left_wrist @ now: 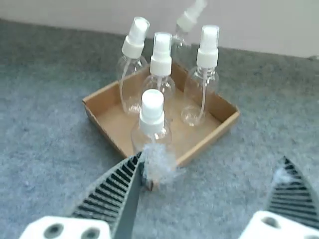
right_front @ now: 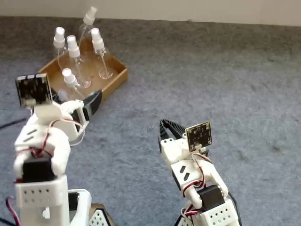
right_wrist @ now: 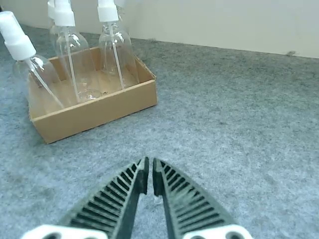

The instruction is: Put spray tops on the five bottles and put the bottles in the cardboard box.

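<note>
Five capped bottles [right_front: 75, 61] crowded the cardboard box [right_front: 117, 77]; left gripper [left_wrist: 212, 164] spread, right gripper [right_wrist: 149, 167] clenched empty, you needed to withdraw gently.

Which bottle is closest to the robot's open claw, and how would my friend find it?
Find the cardboard box on the grey carpet, in front of the left arm. The front bottle stands alone at the box's near corner, just ahead of the open left gripper. The other four bottles are bunched behind it, farther from the arm.
</note>
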